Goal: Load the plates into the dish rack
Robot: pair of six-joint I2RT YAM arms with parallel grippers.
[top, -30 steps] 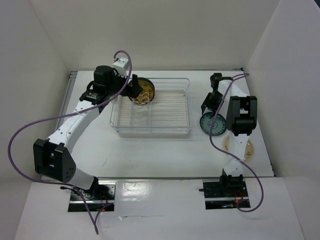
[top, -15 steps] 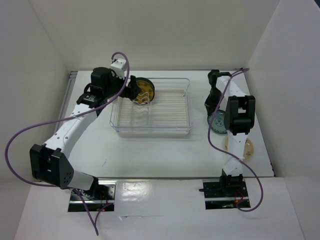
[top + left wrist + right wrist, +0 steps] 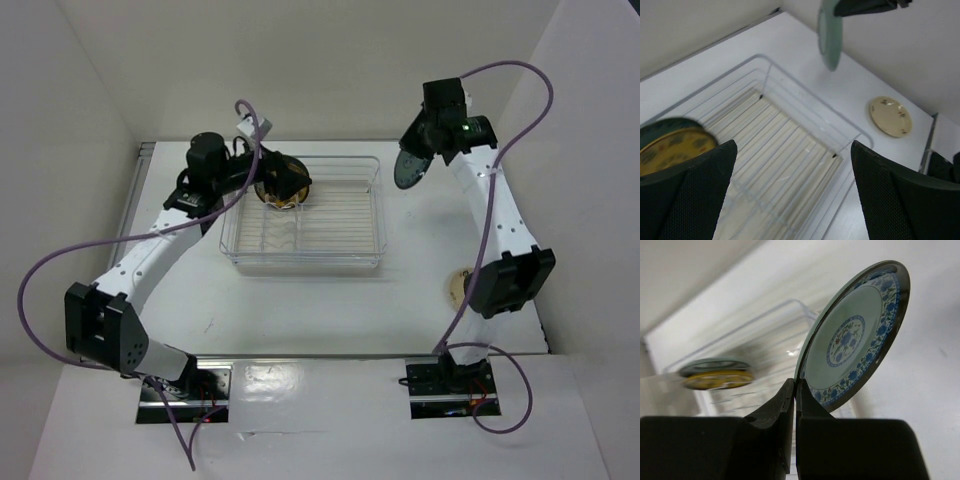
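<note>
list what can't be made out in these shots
- cream plate: top view, mostly hidden behind the right arm.
- amber plate: left wrist view, cut by the left edge and a gripper finger; blurred in right wrist view, so its seating in the dish rack is unclear.
- teal plate: tilted in top view, pattern unreadable there.

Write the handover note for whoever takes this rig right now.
Left tool open over the dish rack, beside the amber plate standing in its far-left corner.
Right tool shut on the blue-patterned plate, held in the air beyond the rack's right side.
Cream plate lies on the table at right.
Done: two plates racked.
To do: rack the held plate, then the cream one.
</note>
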